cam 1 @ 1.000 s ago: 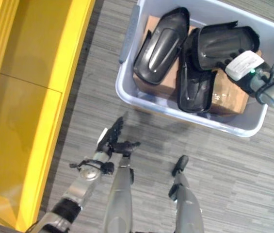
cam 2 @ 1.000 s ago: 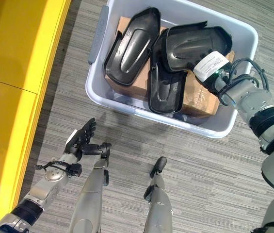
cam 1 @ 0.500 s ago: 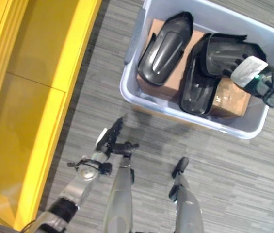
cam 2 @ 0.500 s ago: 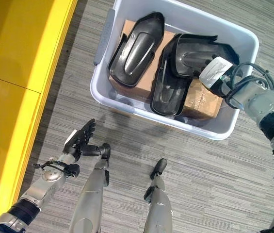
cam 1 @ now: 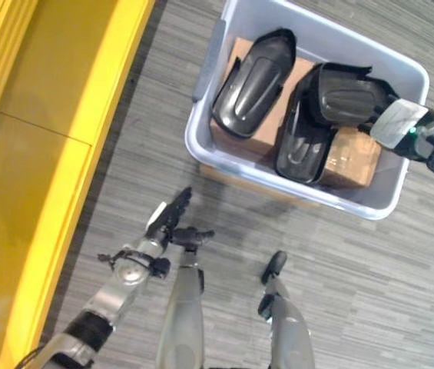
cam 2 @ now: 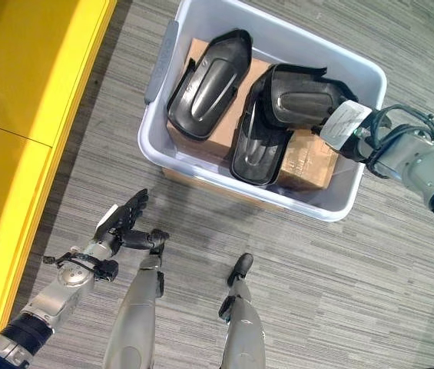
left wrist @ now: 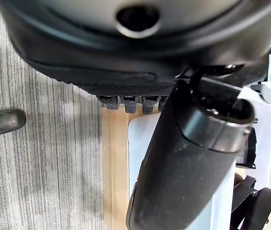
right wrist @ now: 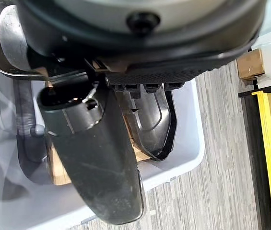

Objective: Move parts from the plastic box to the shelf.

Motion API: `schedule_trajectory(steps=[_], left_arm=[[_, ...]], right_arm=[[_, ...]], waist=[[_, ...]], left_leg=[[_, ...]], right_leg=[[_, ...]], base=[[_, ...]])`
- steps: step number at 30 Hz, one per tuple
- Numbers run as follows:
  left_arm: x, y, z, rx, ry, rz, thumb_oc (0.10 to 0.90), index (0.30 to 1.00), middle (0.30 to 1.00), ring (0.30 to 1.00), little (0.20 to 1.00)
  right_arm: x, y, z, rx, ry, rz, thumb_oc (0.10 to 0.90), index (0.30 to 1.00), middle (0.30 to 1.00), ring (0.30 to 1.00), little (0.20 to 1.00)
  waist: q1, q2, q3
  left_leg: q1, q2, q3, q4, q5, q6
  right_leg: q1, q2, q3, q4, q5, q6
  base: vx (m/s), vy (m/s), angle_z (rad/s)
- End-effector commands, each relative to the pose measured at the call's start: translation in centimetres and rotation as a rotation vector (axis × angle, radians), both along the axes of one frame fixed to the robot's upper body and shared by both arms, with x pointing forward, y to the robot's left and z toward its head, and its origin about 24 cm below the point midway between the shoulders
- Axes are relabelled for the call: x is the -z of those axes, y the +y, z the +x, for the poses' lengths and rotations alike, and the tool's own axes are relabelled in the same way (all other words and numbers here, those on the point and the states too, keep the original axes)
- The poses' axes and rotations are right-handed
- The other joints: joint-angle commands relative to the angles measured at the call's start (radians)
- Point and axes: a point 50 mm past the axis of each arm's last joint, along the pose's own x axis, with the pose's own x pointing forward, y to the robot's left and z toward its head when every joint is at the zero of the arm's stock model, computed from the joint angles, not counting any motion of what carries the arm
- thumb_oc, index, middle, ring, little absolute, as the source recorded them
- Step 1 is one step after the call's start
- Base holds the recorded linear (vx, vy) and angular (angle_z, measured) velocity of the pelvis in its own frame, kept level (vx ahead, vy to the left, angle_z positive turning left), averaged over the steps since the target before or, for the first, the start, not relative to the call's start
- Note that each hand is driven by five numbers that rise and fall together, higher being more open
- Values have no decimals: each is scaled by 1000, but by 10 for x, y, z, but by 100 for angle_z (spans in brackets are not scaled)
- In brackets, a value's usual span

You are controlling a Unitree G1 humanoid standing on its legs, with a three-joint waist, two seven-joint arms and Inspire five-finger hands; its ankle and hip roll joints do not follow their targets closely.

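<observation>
Left eye view: three black parts are being carried in the plastic box [cam 1: 224,146], laid on a cardboard block. One part [cam 1: 253,71] is lying toward the box's left wall; a second [cam 1: 303,146] is lying at the middle; the third [cam 1: 345,96] is lying near the right wall.

Right eye view: the right hand [cam 2: 341,123] is being held open at that third part. The left hand [cam 2: 124,221] is being held relaxed above the floor, grasping nothing.

Right wrist view: the thumb is being held open, judged no grasp.
</observation>
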Motion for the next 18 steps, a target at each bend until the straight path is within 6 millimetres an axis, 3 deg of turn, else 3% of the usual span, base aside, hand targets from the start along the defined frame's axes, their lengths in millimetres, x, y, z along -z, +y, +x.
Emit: schedule_trajectory(steps=[1, 2, 3, 4, 6, 7, 9, 13, 14, 16, 18], left_arm=[[-11, -20, -6, 60, -109, -92, 900, 1000, 1000, 1000, 1000], [-10, -23, -6, 61, -109, -104, 900, 1000, 1000, 1000, 1000], [-10, -26, -6, 53, -113, -139, 900, 1000, 1000, 1000, 1000], [-10, -26, -6, 40, -116, -156, 900, 1000, 1000, 1000, 1000], [-10, -25, -6, 34, -116, -161, 900, 1000, 1000, 1000, 1000], [-10, -26, -7, 23, -118, -190, 900, 1000, 1000, 1000, 1000], [-9, -23, -7, 12, -115, -190, 900, 1000, 1000, 1000, 1000], [-5, -18, -13, -19, -96, -226, 900, 1000, 1000, 1000, 1000], [-5, -18, -13, -17, -95, -222, 900, 1000, 1000, 1000, 1000], [-3, -16, -15, -32, -82, -236, 900, 1000, 1000, 1000, 1000], [-3, -16, -15, -31, -79, -241, 900, 1000, 1000, 1000, 1000]], right_arm=[[-69, -29, -25, 77, -255, 130, 900, 1000, 1000, 1000, 1000], [-74, -28, -26, 65, -277, 170, 900, 1000, 1000, 1000, 1000], [-88, -30, -29, 48, -368, 365, 900, 1000, 1000, 1000, 1000], [-93, -29, -31, 22, -421, 515, 900, 1000, 1000, 1000, 1000], [-91, -29, -32, 3, -443, 605, 900, 1000, 1000, 1000, 1000], [-99, -27, -33, -69, -529, 937, 900, 1000, 1000, 1000, 1000], [-96, -27, -35, -96, -536, 1019, 900, 1000, 1000, 1000, 1000], [-101, -15, -44, -290, -531, 1443, 900, 1000, 1000, 1000, 1000], [-99, -16, -45, -287, -532, 1447, 900, 1000, 1000, 1000, 1000], [-93, -19, -44, -326, -516, 1692, 900, 1000, 1000, 1000, 1000], [-91, -20, -43, -340, -505, 1794, 900, 1000, 1000, 1000, 1000]], waist=[[0, 37, -48], [-7, 47, -50], [-22, 70, -48], [-28, 75, -48], [-28, 69, -49], [-36, 72, -48], [-33, 61, -52], [-49, 53, -49], [-45, 50, -51], [-50, 40, -46], [-49, 35, -46]], left_leg=[[80, 25, -19, -85, 19, -24], [82, 25, -20, -86, 20, -23], [83, 25, -19, -86, 21, -20], [83, 26, -19, -86, 23, -19], [82, 26, -19, -86, 23, -18], [82, 27, -17, -89, 24, -16], [82, 26, -16, -94, 28, -14], [88, 31, -12, -98, 28, -12], [87, 30, -12, -99, 29, -12], [92, 34, -10, -92, 22, -11], [92, 35, -11, -91, 22, -11]], right_leg=[[102, -44, 26, 130, -120, 71], [102, -44, 26, 130, -120, 70], [101, -42, 27, 134, -119, 69], [100, -42, 27, 135, -118, 68], [99, -42, 28, 137, -118, 68], [99, -40, 27, 137, -116, 67], [96, -40, 28, 134, -111, 67], [97, -36, 30, 133, -100, 67], [96, -36, 30, 132, -100, 67], [103, -33, 34, 134, -97, 67], [103, -32, 35, 133, -95, 67]], base=[[0, 0, 0], [-13, 1, -5], [-14, 1, -6], [0, 0, 0], [0, 0, 0], [-8, -5, -4], [-4, -1, -2], [8, -1, -2], [0, 0, 0], [0, 0, 0], [11, -5, -4]])
